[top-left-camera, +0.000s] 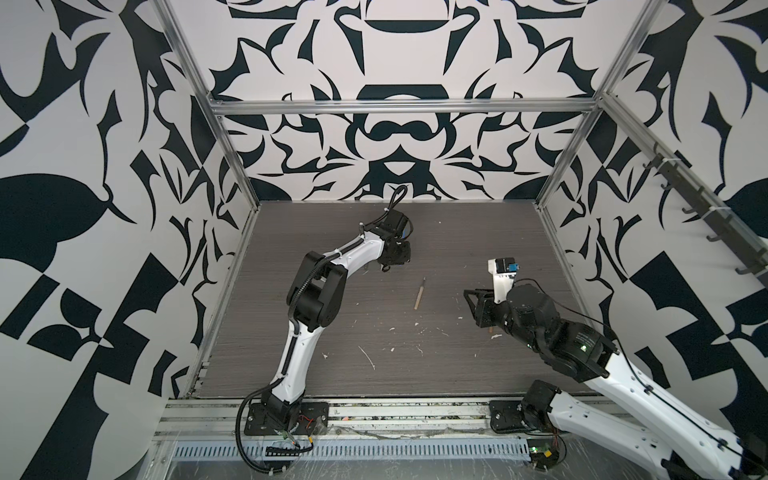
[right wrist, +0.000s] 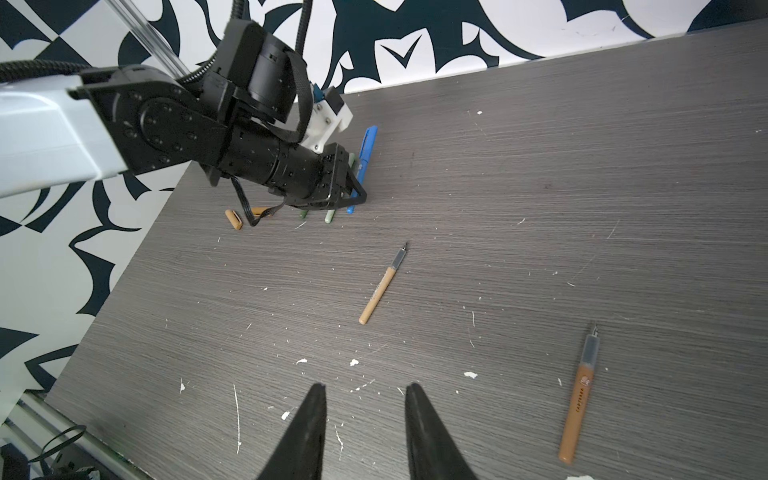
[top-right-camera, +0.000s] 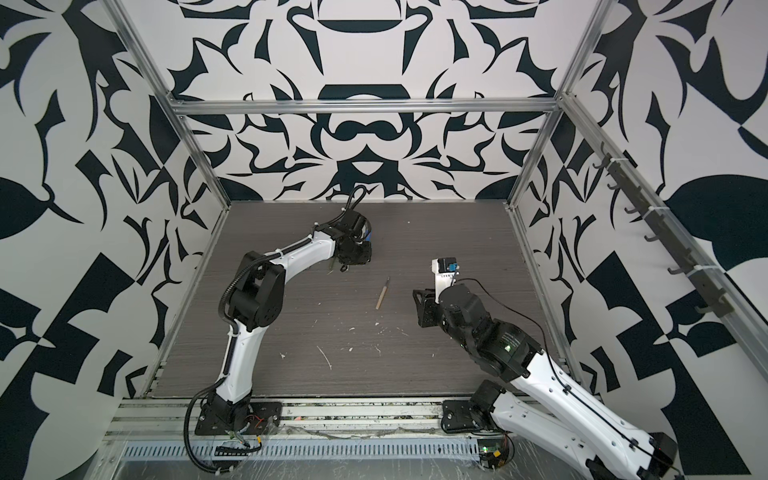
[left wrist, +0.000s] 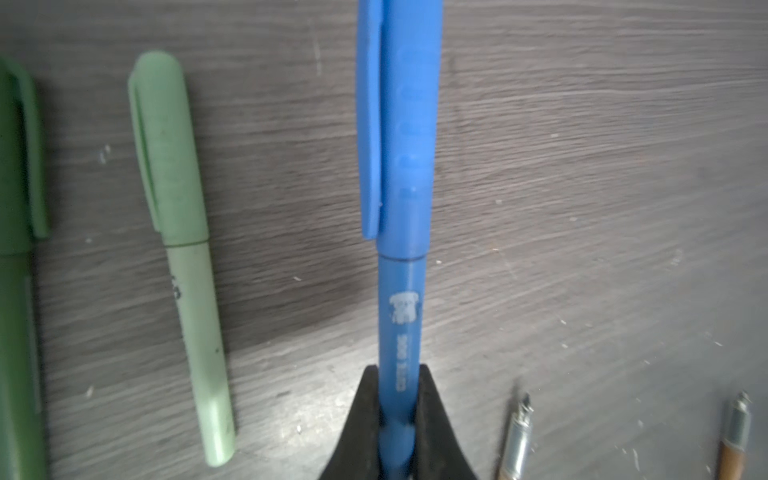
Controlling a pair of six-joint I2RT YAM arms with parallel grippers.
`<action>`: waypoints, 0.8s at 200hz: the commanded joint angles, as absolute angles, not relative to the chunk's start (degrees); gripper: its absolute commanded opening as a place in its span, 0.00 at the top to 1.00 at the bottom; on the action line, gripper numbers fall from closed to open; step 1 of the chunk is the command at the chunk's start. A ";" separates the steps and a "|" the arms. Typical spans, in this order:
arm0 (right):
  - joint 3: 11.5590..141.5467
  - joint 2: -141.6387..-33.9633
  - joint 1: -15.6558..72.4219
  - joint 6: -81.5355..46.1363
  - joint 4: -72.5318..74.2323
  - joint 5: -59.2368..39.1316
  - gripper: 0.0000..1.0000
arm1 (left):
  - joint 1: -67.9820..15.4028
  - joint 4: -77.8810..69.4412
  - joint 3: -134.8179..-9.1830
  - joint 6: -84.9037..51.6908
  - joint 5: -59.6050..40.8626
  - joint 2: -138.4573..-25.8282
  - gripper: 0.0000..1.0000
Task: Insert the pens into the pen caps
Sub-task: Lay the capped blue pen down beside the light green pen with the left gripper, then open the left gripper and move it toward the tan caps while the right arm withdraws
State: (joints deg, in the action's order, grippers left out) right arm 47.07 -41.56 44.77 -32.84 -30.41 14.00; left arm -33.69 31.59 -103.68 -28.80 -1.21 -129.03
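The left jaws clamped the slim, smooth blue pen (left wrist: 402, 332), its clipped blue cap (left wrist: 409, 124) on, low over the grey wood-grain worktop (right wrist: 540, 166), at eleven o'clock from the bare tan pen (top-left-camera: 419, 294). The right jaws stood parted and empty, angled downward.

A blue pen (left wrist: 401, 311), pale green pen (left wrist: 195, 324), grey-grained table (left wrist: 582, 208).

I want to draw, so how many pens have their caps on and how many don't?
Caps on: 3 (dark green pen, pale green pen, blue pen)
No caps: 2 (tan pen, orange-brown pen)
Total: 5 pens
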 commanded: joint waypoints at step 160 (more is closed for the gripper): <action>46.58 -40.16 44.56 -33.82 -31.17 15.30 0.65 | -31.97 41.47 -110.26 -30.07 -2.78 -135.35 0.78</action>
